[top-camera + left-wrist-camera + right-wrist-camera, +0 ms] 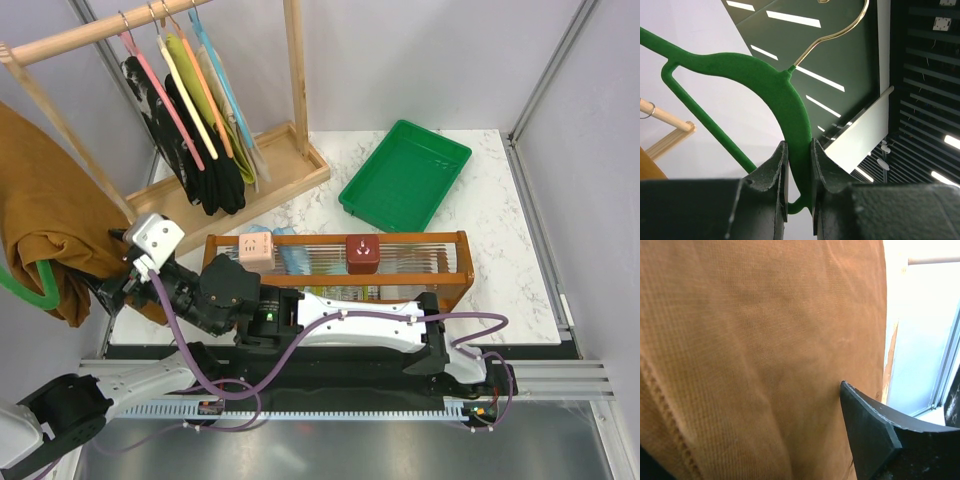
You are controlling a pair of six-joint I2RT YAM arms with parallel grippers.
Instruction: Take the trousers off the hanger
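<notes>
Rust-brown trousers bunched at left edge; green hanger protrudes beneath.

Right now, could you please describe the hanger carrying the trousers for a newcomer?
Start at the wooden rack at the far left; the rust-brown trousers hang nearer than it. The hanger curves out beneath them, bright green, unlike the pink, yellow, orange and blue hangers on the rack.
</notes>
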